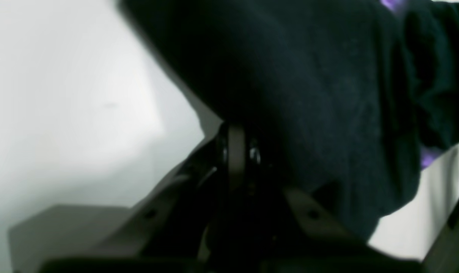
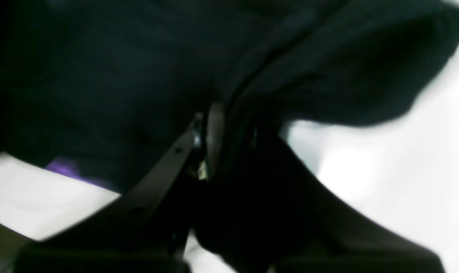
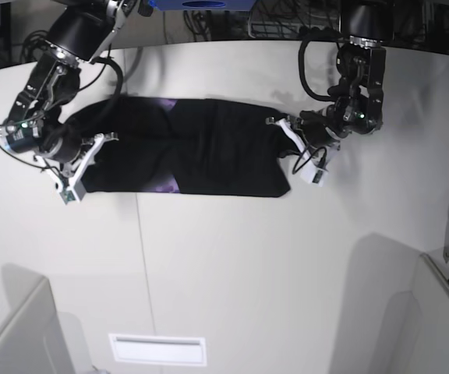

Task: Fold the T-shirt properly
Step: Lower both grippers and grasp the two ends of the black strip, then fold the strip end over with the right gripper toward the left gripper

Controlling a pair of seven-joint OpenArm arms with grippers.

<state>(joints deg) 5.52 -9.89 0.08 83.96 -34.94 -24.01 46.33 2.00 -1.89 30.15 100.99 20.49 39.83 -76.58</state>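
Observation:
The black T-shirt (image 3: 209, 148) lies as a long band across the white table (image 3: 232, 257), stretched between my two grippers. Small bits of its purple print (image 3: 166, 183) show at the folds. My left gripper (image 3: 287, 146) is at the band's right end in the base view. In the left wrist view it (image 1: 237, 140) is shut on the black cloth (image 1: 309, 76). My right gripper (image 3: 92, 152) is at the band's left end. In the right wrist view it (image 2: 210, 113) is shut on the cloth (image 2: 100, 76), which drapes over the fingers.
A seam (image 3: 143, 257) runs down the table toward a white label plate (image 3: 158, 349) near the front edge. Grey partitions stand at the front left (image 3: 14, 335) and front right (image 3: 411, 312). Cables and equipment (image 3: 209, 15) lie behind the table's far edge.

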